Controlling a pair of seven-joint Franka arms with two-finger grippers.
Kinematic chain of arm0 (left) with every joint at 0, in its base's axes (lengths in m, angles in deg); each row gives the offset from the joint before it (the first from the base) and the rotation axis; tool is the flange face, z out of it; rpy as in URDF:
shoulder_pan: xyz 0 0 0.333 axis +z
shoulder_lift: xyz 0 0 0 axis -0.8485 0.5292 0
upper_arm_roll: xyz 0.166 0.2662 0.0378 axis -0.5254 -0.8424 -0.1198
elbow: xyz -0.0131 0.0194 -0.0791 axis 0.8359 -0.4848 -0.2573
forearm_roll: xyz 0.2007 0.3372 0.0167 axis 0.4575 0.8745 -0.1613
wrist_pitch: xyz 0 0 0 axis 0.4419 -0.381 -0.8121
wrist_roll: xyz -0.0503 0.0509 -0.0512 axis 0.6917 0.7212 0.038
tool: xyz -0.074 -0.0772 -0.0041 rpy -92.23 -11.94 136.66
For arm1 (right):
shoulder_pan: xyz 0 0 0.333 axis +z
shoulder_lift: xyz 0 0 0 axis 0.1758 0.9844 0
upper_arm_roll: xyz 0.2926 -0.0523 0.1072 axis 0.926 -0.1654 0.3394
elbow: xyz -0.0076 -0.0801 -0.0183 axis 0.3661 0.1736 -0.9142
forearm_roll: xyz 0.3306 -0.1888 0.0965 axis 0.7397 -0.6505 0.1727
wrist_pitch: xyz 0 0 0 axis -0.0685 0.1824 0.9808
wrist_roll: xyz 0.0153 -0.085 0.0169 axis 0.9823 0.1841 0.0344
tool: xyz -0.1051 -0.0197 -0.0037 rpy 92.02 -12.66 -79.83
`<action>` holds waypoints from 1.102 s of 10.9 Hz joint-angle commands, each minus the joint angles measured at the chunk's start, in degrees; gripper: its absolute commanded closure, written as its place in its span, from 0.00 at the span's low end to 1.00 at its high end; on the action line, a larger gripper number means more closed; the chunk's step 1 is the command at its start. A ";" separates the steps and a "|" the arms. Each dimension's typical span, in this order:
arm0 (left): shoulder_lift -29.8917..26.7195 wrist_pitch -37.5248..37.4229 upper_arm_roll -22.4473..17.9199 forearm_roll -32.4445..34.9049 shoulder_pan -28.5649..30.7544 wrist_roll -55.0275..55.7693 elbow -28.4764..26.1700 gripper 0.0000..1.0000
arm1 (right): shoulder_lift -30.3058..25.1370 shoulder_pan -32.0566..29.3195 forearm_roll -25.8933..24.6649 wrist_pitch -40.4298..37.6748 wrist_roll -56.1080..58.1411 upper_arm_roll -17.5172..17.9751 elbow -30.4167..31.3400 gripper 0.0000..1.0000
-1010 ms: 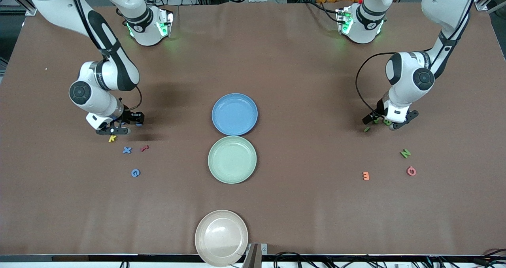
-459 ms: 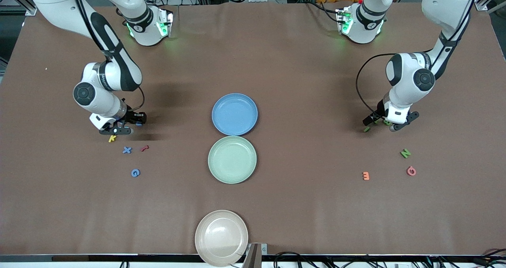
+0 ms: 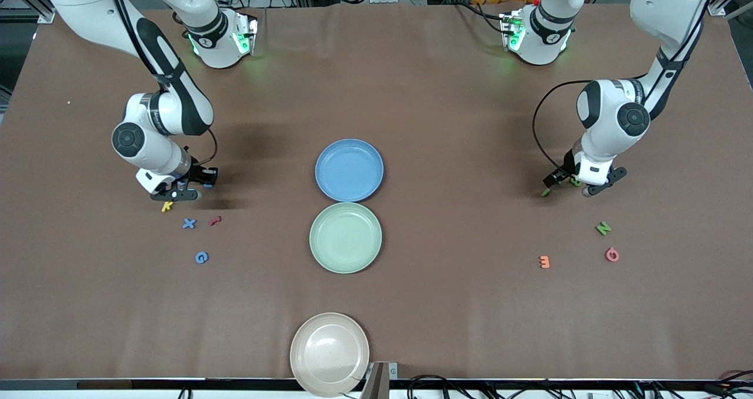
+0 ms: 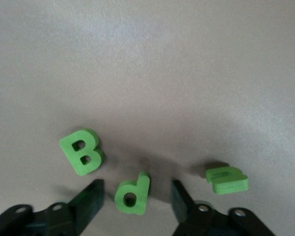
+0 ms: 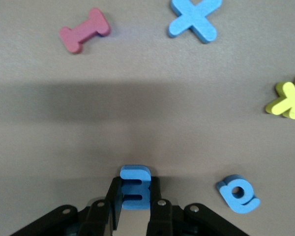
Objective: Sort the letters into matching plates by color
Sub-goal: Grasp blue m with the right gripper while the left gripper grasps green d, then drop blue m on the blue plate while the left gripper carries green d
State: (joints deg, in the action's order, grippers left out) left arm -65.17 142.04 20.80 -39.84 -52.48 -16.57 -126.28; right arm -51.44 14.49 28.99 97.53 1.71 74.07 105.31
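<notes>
Sorting has barely begun: the blue plate and the green plate sit side by side in the middle of the table, touching or nearly so, and both are bare. None of the letters has reached a plate yet, so by my reading all eight deliveries are left.

At the right arm's end, the right gripper is low over the table with its jaws closed narrowly on a blue letter, which lies flat between them. A second blue letter lies just beside it. A blue X and a blue G lie nearer the front camera, with a yellow letter and a red letter among them, neither of which belongs to the sort.

At the left arm's end, the left gripper is down at the table with its jaws spread wide around a green d, not touching it. A green B and another green letter lie close on either side. A green N lies nearer the front camera, near an orange letter and a pink letter that should stay put.

The blue letter looks ready to lift; the green d has yet to be gripped.
</notes>
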 commanded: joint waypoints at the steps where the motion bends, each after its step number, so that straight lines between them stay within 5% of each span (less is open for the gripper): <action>1: 0.76 0.51 -0.06 2.04 0.85 0.45 0.19 1.00 | -2.19 -0.67 -0.47 -0.50 -6.05 4.06 -1.09 1.00; 6: -0.46 0.42 0.02 2.13 0.49 0.54 0.71 1.00 | -2.29 5.21 -0.12 -10.87 -27.67 12.49 -10.31 1.00; 12: -2.13 -0.10 1.51 2.04 0.41 1.15 4.40 1.00 | 2.97 18.56 0.14 -10.09 -47.72 13.22 -16.46 1.00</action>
State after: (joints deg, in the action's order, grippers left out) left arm -65.77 142.21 21.23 -39.30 -52.26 -16.59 -122.78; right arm -52.30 29.66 29.11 87.60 -39.53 87.36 92.93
